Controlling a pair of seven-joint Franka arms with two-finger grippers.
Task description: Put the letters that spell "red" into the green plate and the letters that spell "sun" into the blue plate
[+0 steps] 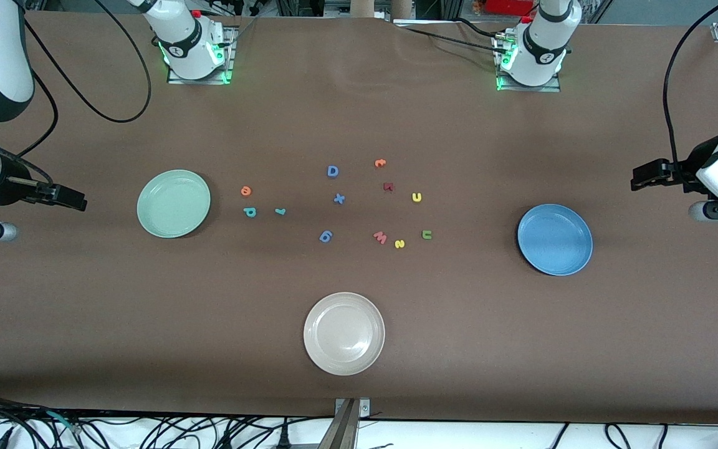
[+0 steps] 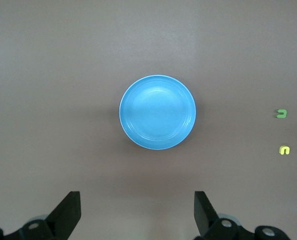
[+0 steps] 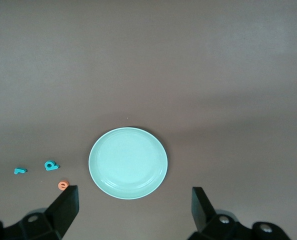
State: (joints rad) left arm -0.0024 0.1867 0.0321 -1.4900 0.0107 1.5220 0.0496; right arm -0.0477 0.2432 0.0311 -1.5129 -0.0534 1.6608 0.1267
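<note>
The green plate [image 1: 173, 203] [image 3: 127, 162] lies empty toward the right arm's end of the table. Beside it sit the orange "e" [image 1: 246, 191] [image 3: 62, 185], teal "d" [image 1: 249, 212] [image 3: 51, 165] and thin teal "r" [image 1: 280, 211] [image 3: 19, 171]. The blue plate [image 1: 555, 239] [image 2: 157, 112] lies empty toward the left arm's end. Toward the middle from it are the yellow "u" [image 1: 417, 197] [image 2: 285, 149], olive "n" [image 1: 426, 234] [image 2: 281, 113] and yellow "s" [image 1: 399, 244]. My right gripper [image 1: 75, 201] [image 3: 134, 192] hangs open over bare table outside the green plate. My left gripper [image 1: 642, 178] [image 2: 137, 197] hangs open outside the blue plate.
A beige-white plate [image 1: 344, 333] sits nearest the front camera, mid-table. Other letters lie among the task's: a blue "D" [image 1: 332, 171], an orange one [image 1: 380, 163], a dark red one [image 1: 388, 186], a blue "x" [image 1: 339, 199], a blue "g" [image 1: 326, 236] and a pink "w" [image 1: 380, 237].
</note>
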